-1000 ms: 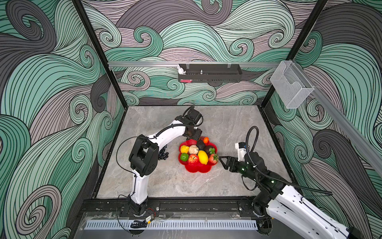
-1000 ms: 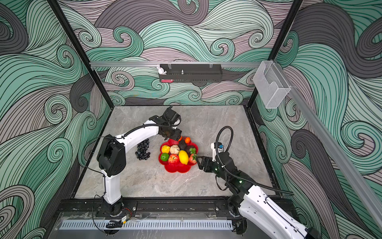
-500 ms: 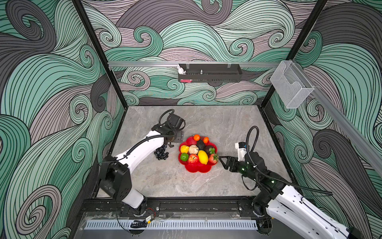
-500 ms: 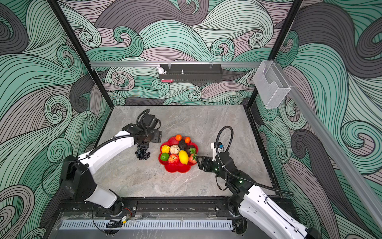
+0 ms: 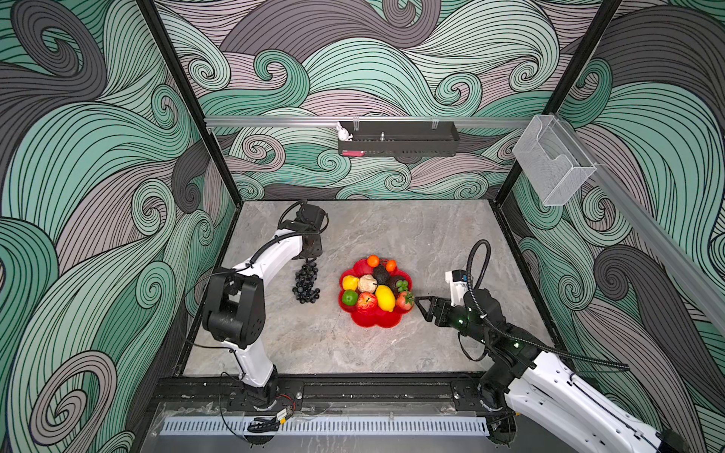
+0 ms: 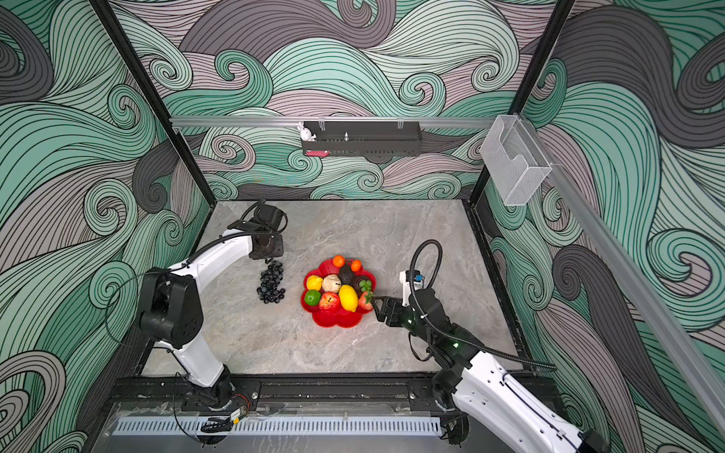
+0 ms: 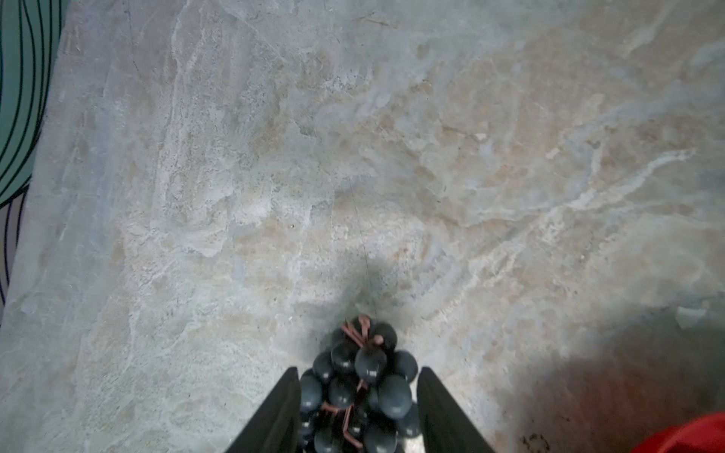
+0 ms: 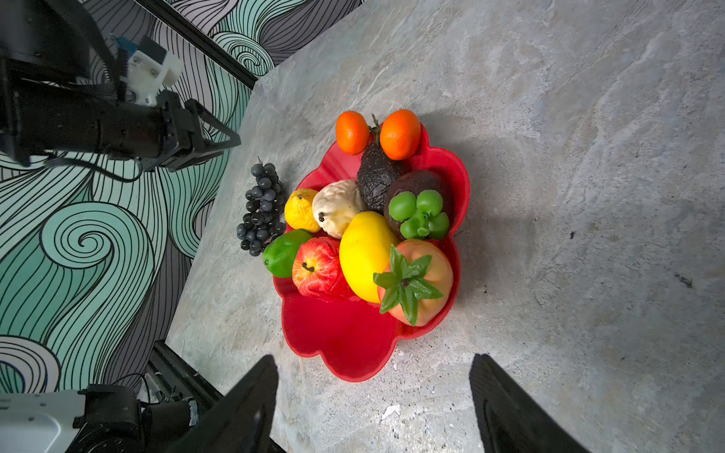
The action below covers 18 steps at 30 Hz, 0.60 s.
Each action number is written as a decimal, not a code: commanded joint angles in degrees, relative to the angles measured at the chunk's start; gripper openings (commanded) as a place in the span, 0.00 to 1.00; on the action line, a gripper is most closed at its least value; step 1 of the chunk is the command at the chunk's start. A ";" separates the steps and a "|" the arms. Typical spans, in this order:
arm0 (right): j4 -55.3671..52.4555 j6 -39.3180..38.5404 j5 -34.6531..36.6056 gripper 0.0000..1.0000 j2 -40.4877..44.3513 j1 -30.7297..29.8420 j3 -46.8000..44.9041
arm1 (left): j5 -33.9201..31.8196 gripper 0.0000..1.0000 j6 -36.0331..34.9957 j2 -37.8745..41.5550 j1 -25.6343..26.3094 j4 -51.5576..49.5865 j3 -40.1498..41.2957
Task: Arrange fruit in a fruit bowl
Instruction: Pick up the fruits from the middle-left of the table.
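Both top views are showing the grape bunch (image 5: 306, 283) (image 6: 271, 283) lying on the grey stone table (image 5: 392, 235). It is sitting outside the red bowl (image 5: 376, 319), a little to the bowl's left and not touching it. Its long axis is running from the back wall toward the front rail, with the narrow end pointing to the back and the broad end fanning out toward the front. The left gripper (image 5: 310, 258) is hanging over that narrow end, pointing down. Seen from the left wrist, its two dark fingers (image 7: 274, 415) are standing on either side of the bunch. Grapes are filling the gap between them, and the tip with its pinkish-brown stems is sticking out past the fingertips. I cannot tell whether the jaws are pressing on the grapes or only flanking them. The right gripper (image 5: 421, 306) is hovering low just beside the bowl's right rim, aiming at the red fruit (image 5: 405, 300) with a green leafy cap. The right wrist view is showing its jaws standing wide apart with nothing between them. Inside the bowl the other fruit is sitting packed together. Two oranges (image 5: 373, 260) are resting at the far rim, with dark avocado-like pieces (image 5: 380, 274) just in front of them. Nearer the front are sitting a beige lumpy piece (image 5: 367, 283), a small lemon (image 5: 350, 282), a lime (image 5: 349, 297) and an apple (image 5: 367, 301). A large lemon (image 5: 385, 298) is lying with its long axis roughly front to back.
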<state>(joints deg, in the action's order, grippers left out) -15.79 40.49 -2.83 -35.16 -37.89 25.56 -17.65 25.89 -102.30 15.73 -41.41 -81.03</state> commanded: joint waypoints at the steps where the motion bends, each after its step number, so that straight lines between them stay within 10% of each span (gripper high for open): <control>1: -0.58 -0.59 0.46 0.78 1.05 0.34 -0.80 | 3.46 0.42 1.22 -3.54 -1.47 -4.25 -3.89; 18: -0.34 -0.07 0.02 0.78 -0.09 0.36 -0.34 | 5.10 0.27 1.43 -8.41 -2.62 -4.27 -5.43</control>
<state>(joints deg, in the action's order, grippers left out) -16.12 40.56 -2.85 -35.27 -37.89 25.56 -12.75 26.63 -109.58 13.87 -43.53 -84.62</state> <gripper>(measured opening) 0.777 0.273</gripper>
